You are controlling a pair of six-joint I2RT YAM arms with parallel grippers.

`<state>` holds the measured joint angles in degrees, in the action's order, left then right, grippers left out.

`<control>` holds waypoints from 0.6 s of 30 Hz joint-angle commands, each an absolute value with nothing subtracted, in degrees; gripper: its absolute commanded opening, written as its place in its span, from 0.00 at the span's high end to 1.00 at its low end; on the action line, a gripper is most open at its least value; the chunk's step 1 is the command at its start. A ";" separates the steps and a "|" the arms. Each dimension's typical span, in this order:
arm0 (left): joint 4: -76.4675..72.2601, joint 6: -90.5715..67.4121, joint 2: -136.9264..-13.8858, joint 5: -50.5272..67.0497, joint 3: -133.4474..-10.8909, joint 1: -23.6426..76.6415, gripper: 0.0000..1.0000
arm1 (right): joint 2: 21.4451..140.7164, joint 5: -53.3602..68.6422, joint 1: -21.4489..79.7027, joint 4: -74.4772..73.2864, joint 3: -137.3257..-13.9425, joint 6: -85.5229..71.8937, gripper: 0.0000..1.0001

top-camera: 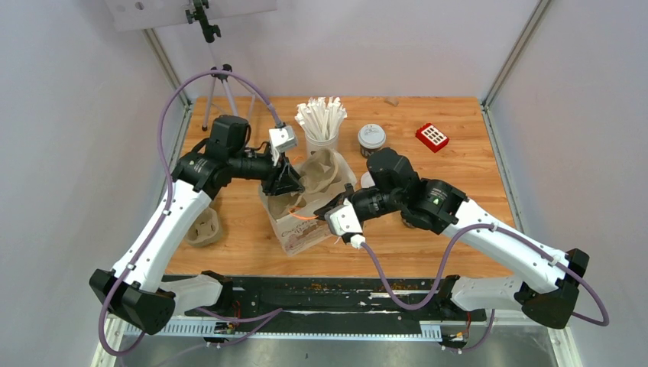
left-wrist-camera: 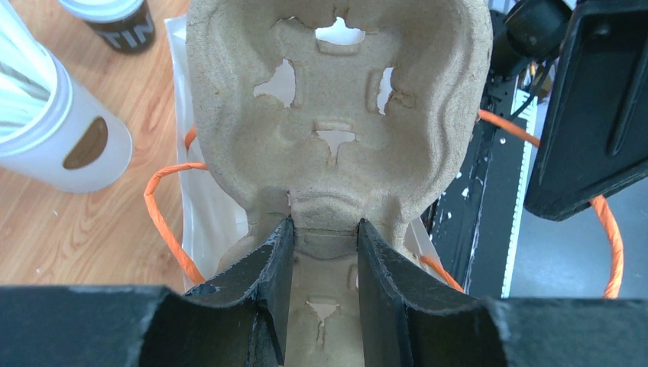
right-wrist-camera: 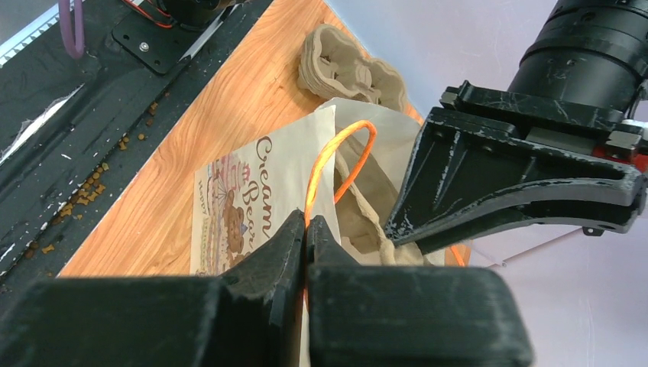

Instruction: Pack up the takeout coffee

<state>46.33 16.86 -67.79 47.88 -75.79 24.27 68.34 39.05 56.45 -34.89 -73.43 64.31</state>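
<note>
While a pulp carrier [left-wrist-camera: 336,115] is pinched by its narrow middle in the left claw [left-wrist-camera: 324,233], jaws partway apart with the middle clamped between them, the right claw [right-wrist-camera: 307,223] is closed flat on one orange handle [right-wrist-camera: 336,153] of the paper bag [right-wrist-camera: 252,191]. The carrier is held tilted just ahead of the left claw, over the bag mouth, which lies below and ahead of that claw. The two claws are near each other but apart.

Takeout coffee: one dark cup [top-camera: 372,139] with a white lid is seen upright on the desk [top-camera: 458,214], outside the bag, not yet packed. From the left claw it lies ahead and to the right, past the carrier's far edge and just beside the white cup of sticks [top-camera: 322,126]. From the right claw it lies ahead and to the right, close to that arm's forearm. Its long axis is vertical. The right arm is judged nearer, but both claws are occupied. A second cup is not confirmed; a white patch by the right wrist may be its lid.
</note>
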 commanded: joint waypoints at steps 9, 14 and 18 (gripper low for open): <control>50.91 18.23 -66.26 34.40 -73.83 27.88 0.73 | 68.06 38.26 56.68 -32.83 -72.79 63.90 1.00; 53.01 17.77 -66.03 30.80 -75.53 29.00 0.73 | 67.85 37.08 56.65 -31.39 -71.81 63.47 1.00; 54.97 17.19 -67.71 28.51 -76.91 30.19 0.73 | 68.01 36.51 56.69 -30.78 -71.89 63.07 1.00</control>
